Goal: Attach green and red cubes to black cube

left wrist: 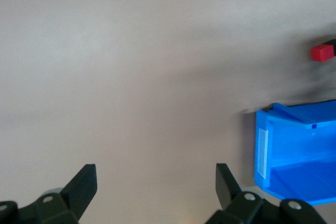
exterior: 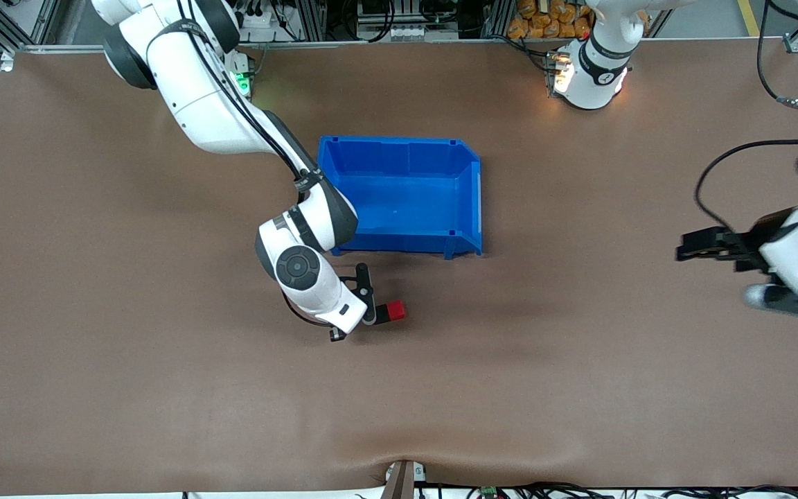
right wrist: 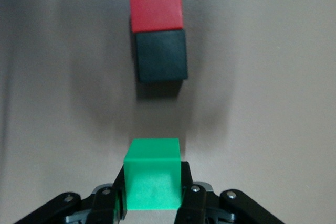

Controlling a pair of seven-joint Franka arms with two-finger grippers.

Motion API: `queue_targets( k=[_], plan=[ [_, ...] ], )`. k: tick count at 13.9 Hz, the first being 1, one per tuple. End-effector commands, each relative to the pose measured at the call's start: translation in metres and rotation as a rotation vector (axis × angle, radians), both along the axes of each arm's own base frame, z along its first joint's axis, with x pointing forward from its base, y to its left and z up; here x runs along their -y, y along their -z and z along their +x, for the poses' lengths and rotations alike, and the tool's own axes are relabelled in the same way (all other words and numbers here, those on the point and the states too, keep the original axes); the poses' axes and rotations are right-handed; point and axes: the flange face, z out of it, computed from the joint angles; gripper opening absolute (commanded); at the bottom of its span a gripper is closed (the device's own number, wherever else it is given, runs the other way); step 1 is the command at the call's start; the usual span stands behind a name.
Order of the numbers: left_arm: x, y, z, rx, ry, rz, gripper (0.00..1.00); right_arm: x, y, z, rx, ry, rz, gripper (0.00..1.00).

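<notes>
— Two arms in the front view; where are they?
— The right gripper (exterior: 371, 313) is low over the table (exterior: 129, 388), at about 7 o'clock from the blue bin (exterior: 407, 195). The red cube (exterior: 395, 311) shows just beside its fingers, at 3 o'clock from them. The left gripper (exterior: 688, 251) is moving over the table near the left arm's end.

— And the left wrist view?
— The left gripper (left wrist: 156, 182) has its jaws wide apart, nothing between them. A corner of the bin (left wrist: 294, 153) shows, and the red cube (left wrist: 322, 52) farther off.

— The right wrist view?
— The right gripper (right wrist: 153, 203) is clamped on the green cube (right wrist: 153, 174). Toward 12 o'clock from it, the black cube (right wrist: 161, 55) lies on the table with the red cube (right wrist: 156, 2) touching it; the green cube is apart from the black one.
</notes>
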Motion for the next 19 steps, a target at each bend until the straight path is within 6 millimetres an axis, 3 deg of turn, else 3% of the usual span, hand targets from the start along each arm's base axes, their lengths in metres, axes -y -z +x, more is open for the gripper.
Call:
queue_targets(
  k=[1,4,6,7,10,13,15,16,17,19],
  plan=[
    [-0.053,-0.026,-0.024,-0.017,-0.16,0.016,1.0,-0.011,0.007,0.001,0.01,-0.021,-0.015,0.0],
    [-0.112,-0.046,-0.037,0.018,-0.208,0.026,1.0,-0.022,0.005,0.0,0.026,-0.034,-0.008,0.0],
    [-0.177,-0.035,-0.041,0.017,-0.219,0.017,1.0,-0.025,0.009,0.002,0.029,-0.023,-0.005,0.0],
    [-0.192,-0.034,-0.044,0.019,-0.203,0.011,1.0,-0.026,0.01,0.003,0.031,-0.01,-0.003,0.0],
    [-0.187,-0.055,-0.058,0.029,-0.24,0.047,1.0,-0.03,0.014,0.004,0.033,0.023,0.002,0.0],
    [-0.186,-0.054,-0.068,-0.041,-0.248,0.042,1.0,-0.041,0.016,-0.002,0.041,0.023,0.009,0.0],
    [-0.181,-0.062,-0.079,-0.066,-0.244,0.033,1.0,-0.04,0.017,-0.001,0.042,0.023,0.006,0.0],
    [-0.182,-0.065,-0.083,-0.077,-0.246,0.033,1.0,-0.041,0.016,-0.002,0.042,0.021,0.006,0.38],
    [-0.185,-0.07,-0.089,-0.081,-0.254,0.033,1.0,-0.039,0.019,-0.003,0.039,0.02,0.002,0.99],
    [-0.183,-0.073,-0.094,-0.093,-0.251,0.031,1.0,-0.039,0.017,-0.002,0.043,0.019,-0.001,1.0]
  ],
)
